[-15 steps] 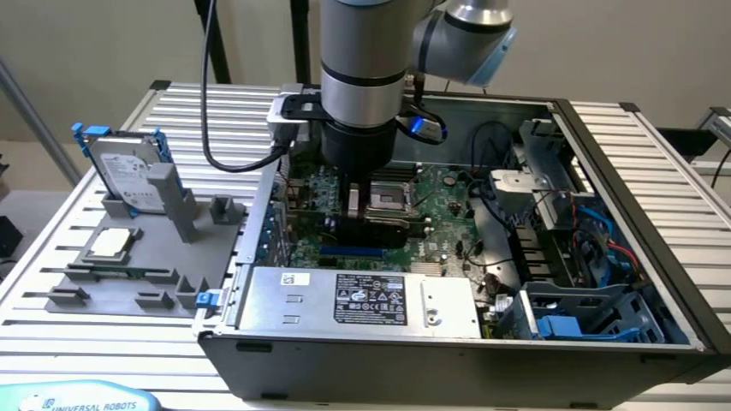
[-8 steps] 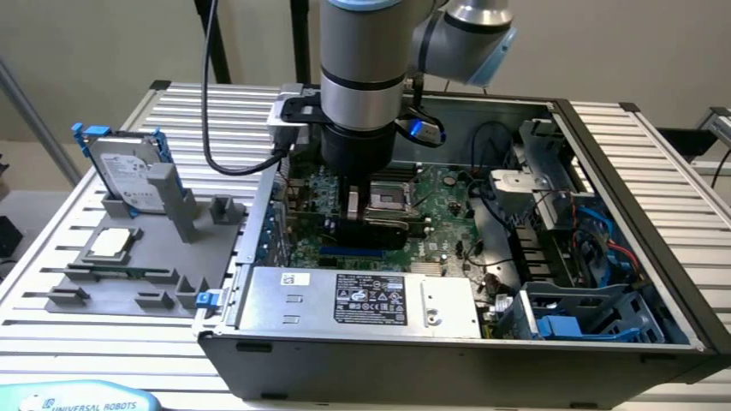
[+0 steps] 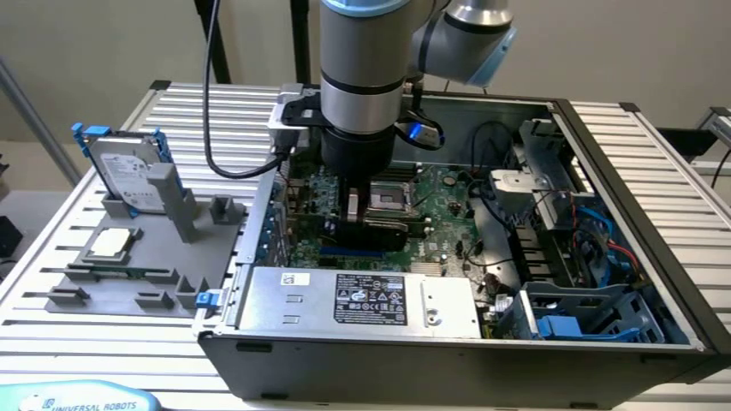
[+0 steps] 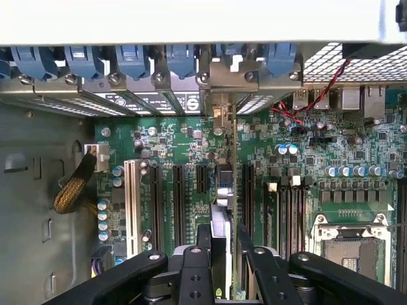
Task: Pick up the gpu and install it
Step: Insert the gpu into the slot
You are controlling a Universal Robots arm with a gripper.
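Inside the open computer case (image 3: 639,171), my gripper (image 3: 363,212) hangs low over the green motherboard (image 3: 440,201). The wrist view looks at the gpu (image 4: 224,190) edge-on: a thin card standing upright between my two black fingers (image 4: 206,244). It runs away from me over the expansion slots, and its silver bracket (image 4: 220,117) stands at the case's rear wall. In the exterior view the gpu (image 3: 371,233) is a dark block just under the wrist. The gripper (image 4: 226,240) is shut on the card. Whether its lower edge sits in a slot is hidden.
A grey fixture (image 3: 137,274) on the exterior view's left carries a silver hard drive (image 3: 123,171) with blue rails and a square CPU chip (image 3: 111,242). The power supply (image 3: 354,300), a blue drive cage (image 3: 583,321) and cables crowd the case. The CPU socket (image 4: 350,244) lies beside the slots.
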